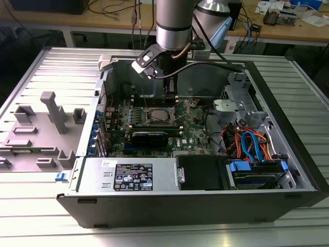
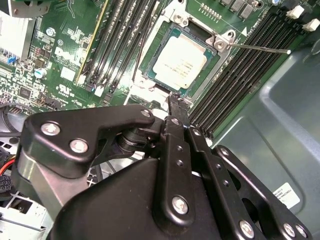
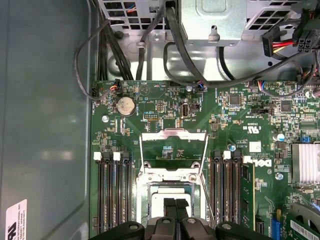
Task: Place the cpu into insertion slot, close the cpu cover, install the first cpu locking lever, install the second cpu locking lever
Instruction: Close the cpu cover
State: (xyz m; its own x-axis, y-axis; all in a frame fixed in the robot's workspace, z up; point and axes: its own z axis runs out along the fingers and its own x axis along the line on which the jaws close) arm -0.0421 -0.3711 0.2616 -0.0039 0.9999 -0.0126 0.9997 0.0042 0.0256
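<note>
I read the cpu [image 2: 180,62] as seated flat in the insertion slot [image 2: 151,70]. The gripper [image 2: 175,100], jaws together and empty, hangs at the slot's edge. The cpu cover [image 3: 173,134] stands open, tilted back clear of the chip

Soft even light, seemingly from overhead, pale glare on the cpu [image 2: 179,62], mild blur in the near foreground.

arm [image 1: 174,25] over open PC case [image 1: 216,203] | pincer [image 1: 171,95] just by insertion slot [image 1: 147,118] | cpu [image 1: 158,116] seated in slot
</note>
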